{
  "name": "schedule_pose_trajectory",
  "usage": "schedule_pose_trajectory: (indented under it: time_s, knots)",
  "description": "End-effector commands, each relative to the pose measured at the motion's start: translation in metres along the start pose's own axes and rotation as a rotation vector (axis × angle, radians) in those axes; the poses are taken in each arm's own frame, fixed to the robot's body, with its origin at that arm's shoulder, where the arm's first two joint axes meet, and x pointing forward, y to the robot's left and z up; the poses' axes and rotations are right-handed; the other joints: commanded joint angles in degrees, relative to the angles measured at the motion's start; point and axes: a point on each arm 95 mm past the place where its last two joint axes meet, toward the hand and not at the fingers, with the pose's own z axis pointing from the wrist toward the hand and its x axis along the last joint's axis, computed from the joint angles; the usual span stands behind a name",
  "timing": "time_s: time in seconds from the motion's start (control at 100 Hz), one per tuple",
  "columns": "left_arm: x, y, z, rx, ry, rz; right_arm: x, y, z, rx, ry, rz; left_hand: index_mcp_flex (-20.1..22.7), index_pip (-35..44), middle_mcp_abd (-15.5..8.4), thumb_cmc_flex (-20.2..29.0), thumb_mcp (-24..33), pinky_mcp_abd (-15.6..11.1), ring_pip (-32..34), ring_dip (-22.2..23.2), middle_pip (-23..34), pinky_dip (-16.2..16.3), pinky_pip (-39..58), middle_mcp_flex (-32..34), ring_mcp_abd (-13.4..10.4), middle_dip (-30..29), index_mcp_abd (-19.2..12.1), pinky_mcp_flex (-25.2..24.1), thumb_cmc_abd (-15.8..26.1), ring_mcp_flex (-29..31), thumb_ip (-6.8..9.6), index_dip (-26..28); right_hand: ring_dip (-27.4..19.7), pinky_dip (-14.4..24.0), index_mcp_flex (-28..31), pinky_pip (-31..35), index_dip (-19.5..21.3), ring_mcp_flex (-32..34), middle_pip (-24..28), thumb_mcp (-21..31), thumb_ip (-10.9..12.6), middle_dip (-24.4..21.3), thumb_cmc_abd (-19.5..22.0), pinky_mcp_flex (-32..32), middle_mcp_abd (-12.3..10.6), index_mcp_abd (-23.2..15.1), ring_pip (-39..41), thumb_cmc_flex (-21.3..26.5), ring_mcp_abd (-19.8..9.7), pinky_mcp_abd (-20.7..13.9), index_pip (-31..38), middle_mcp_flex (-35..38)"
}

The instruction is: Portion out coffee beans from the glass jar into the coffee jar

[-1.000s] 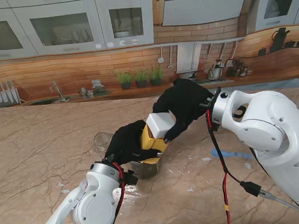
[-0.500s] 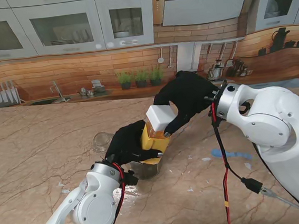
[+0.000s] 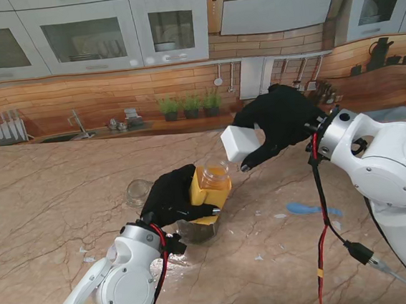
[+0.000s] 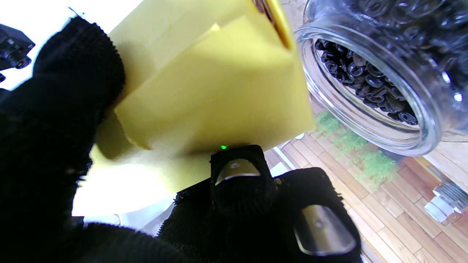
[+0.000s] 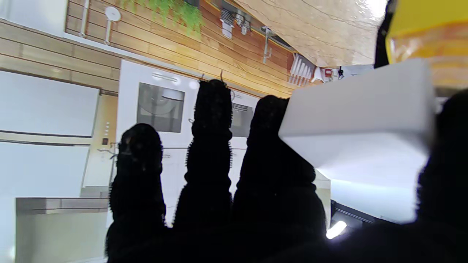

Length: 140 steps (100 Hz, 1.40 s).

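Left robot hand: the left robot hand (image 3: 170, 195), in a black glove, is wrapped around the yellow coffee jar (image 3: 208, 194) near the middle of the bench (image 3: 50, 203); in the left wrist view its fingers (image 4: 239, 175) press against the jar's yellow side (image 4: 204, 91).

Coffee jar: yellow body with an open, clear amber neck facing up; it sits just over a greyish clear-glass body, and whether its base touches the bench cannot be told.

Right robot hand: the right robot hand (image 3: 276, 123), also gloved in black, is raised off the bench to the right of the coffee jar and farther from the robot. It pinches a white lid (image 3: 241, 142) between thumb and index finger; in the right wrist view the lid (image 5: 358, 128) sits against the thumb side while the other three fingers (image 5: 212, 146) stand straight and apart.

White lid: a blocky white cap, tilted, clear of the jar's open neck and apart from it.

Glass jar: in the left wrist view a clear glass jar (image 4: 369, 76) full of dark coffee beans (image 4: 365, 73) lies close beside the yellow jar. In the stand view a small clear glass item (image 3: 139, 192) rests on the bench just left of the left robot hand; whether this is the same jar cannot be told.

Bench marks: a blue mark (image 3: 310, 208) lies on the bench to the right, under the right arm.
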Motion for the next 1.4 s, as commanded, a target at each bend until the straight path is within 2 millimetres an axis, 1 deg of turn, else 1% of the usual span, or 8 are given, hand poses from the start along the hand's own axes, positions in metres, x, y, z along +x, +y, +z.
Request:
schedule_pose_trajectory:
  time_s: [0.0,0.29,0.44,0.55,0.91,1.06,1.15,1.39]
  knots:
    - [0.005,-0.002,-0.004,0.007,0.012,-0.018,-0.007,-0.012,-0.003,0.034,-0.022,0.009,4.18,15.49,-6.68,11.24,14.43,-8.5,-0.15,0.23,5.5,-0.55,13.71,9.02,0.53,2.8,-13.21,-0.82,10.89,0.05,6.5,4.13,0.86,-0.28,7.56,1.08,2.05,1.44,2.09,6.32,2.35,0.49,9.57,-0.31,-6.97,-22.36,1.42,14.06,-0.62,-0.24,12.52,2.92]
    - [0.011,-0.011,-0.017,0.035,0.067,-0.03,-0.03,-0.058,-0.001,0.177,-0.082,-0.017,2.3,16.74,-7.27,11.05,14.5,-8.86,-2.52,-0.09,6.58,-1.19,12.18,7.37,1.09,4.22,-13.86,-0.96,12.34,-0.02,7.38,5.52,3.04,0.4,7.1,2.77,1.66,1.41,2.69,5.62,2.36,0.86,10.03,0.23,-6.28,-22.01,4.84,14.42,-1.14,-1.44,12.32,2.22]
    - [0.012,-0.014,-0.023,0.043,0.086,-0.04,-0.037,-0.084,0.007,0.234,-0.096,-0.015,1.6,17.16,-7.28,11.08,14.51,-8.83,-3.51,0.0,6.95,-1.42,11.62,6.77,1.49,4.64,-13.71,-1.02,12.58,-0.06,7.6,5.96,4.2,0.78,7.15,3.77,1.22,1.98,3.81,4.82,2.6,1.44,10.29,0.75,-5.91,-21.46,7.39,14.83,-1.46,-2.47,12.66,1.83]
    - [0.01,-0.016,-0.028,0.032,0.082,-0.043,-0.039,-0.102,0.016,0.263,-0.104,-0.001,1.14,17.41,-7.4,10.9,14.66,-8.63,-5.35,-0.02,7.17,-1.79,10.68,6.44,2.41,4.79,-13.56,-1.16,12.52,-0.09,7.56,6.21,4.86,1.14,7.12,4.69,1.01,2.05,4.63,4.61,2.75,1.83,10.57,0.92,-5.47,-20.85,8.97,15.13,-1.54,-2.76,12.97,1.43]
    - [0.007,-0.017,-0.037,0.017,0.075,-0.064,-0.035,-0.168,0.038,0.381,-0.155,0.003,0.74,17.81,-7.29,10.95,15.09,-8.39,-7.28,0.31,7.56,-2.1,9.79,5.94,3.22,5.28,-13.6,-1.25,12.22,-0.03,7.7,6.54,6.45,1.46,6.15,7.19,0.01,1.47,7.8,3.77,3.0,3.46,11.23,1.74,-4.41,-19.29,14.16,16.15,-2.41,-4.64,13.55,-1.14]
    - [0.006,-0.014,-0.041,0.015,0.076,-0.066,-0.03,-0.194,0.045,0.408,-0.179,-0.004,0.77,17.8,-7.34,10.92,15.19,-8.38,-7.33,0.52,7.57,-2.09,9.78,5.99,3.13,5.3,-13.7,-1.25,12.16,-0.04,7.78,6.52,6.66,1.07,5.6,8.42,-1.55,1.07,9.68,3.0,3.21,4.29,11.1,2.6,-4.14,-18.55,16.31,16.69,-3.02,-5.84,13.94,-2.61]
    - [0.006,-0.012,-0.042,0.018,0.077,-0.064,-0.027,-0.207,0.049,0.41,-0.198,-0.013,0.83,17.86,-7.39,11.02,15.32,-8.36,-7.48,0.6,7.58,-2.12,9.69,6.03,3.04,5.33,-13.74,-1.28,12.04,-0.05,7.85,6.54,6.52,0.39,5.21,8.78,-2.59,0.97,10.7,2.72,3.37,4.57,10.92,3.2,-4.15,-18.41,17.3,16.72,-3.52,-6.74,14.33,-3.25]
    - [0.003,-0.009,-0.047,0.015,0.063,-0.075,-0.022,-0.237,0.061,0.49,-0.239,-0.037,0.9,17.91,-7.31,10.92,15.38,-8.18,-7.82,0.77,7.62,-2.24,9.37,6.07,3.11,5.44,-13.88,-1.31,12.03,0.03,7.92,6.55,6.33,-0.26,4.19,9.54,-4.59,0.02,12.11,1.63,2.94,4.89,10.71,2.55,-3.69,-17.99,18.58,17.78,-3.35,-7.01,15.02,-5.04]
